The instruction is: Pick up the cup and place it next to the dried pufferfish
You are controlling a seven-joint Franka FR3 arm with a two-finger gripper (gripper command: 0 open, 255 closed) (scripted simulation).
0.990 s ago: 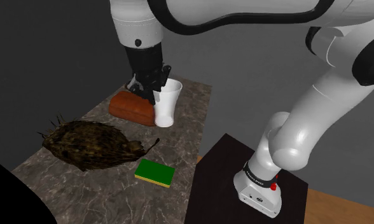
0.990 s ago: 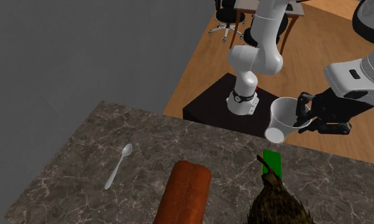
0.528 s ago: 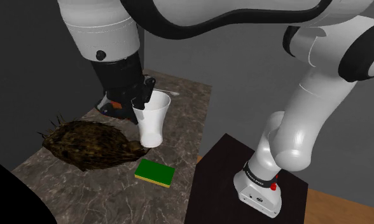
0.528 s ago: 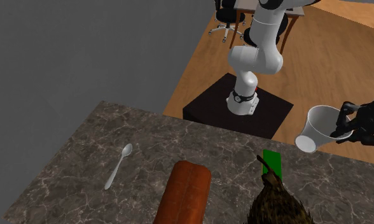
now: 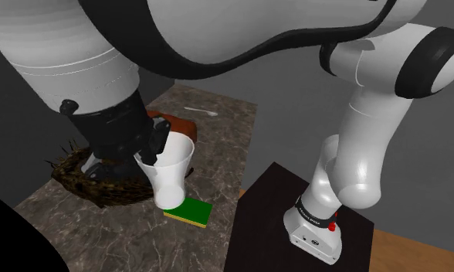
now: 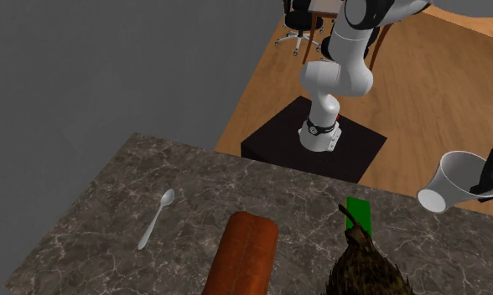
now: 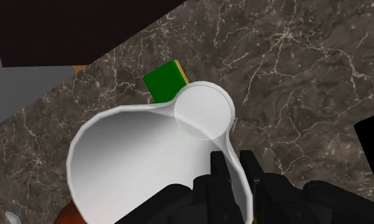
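We have the white cup [image 5: 171,175] pinched by its wall in the gripper [image 5: 154,151]. In the wrist view, one black finger sits inside the rim and the other outside, clenched on it. We judge the cup to be off the marble-patterned counter [image 5: 227,137]: the second exterior view has it hanging tilted, mouth up and toward the hand, base angled down. It hangs near the counter's edge that faces the stand [image 5: 295,224], and along the cup's own axis its round base lies just beside a corner of the green sponge [image 7: 166,80].

What the coming move turns on is the side the dried pufferfish [image 5: 108,192] takes. It lies to the shoulder view's left of the cup, very close, its spiny body partly hidden behind the hand, while the sponge lies on the cup's other side, toward that same stand-facing edge. So the cup is already between the two. In our judgement what remains is mostly a descent — bring the long axis upright and set the base on bare marble beside the fish, not on the sponge, where it could tip.
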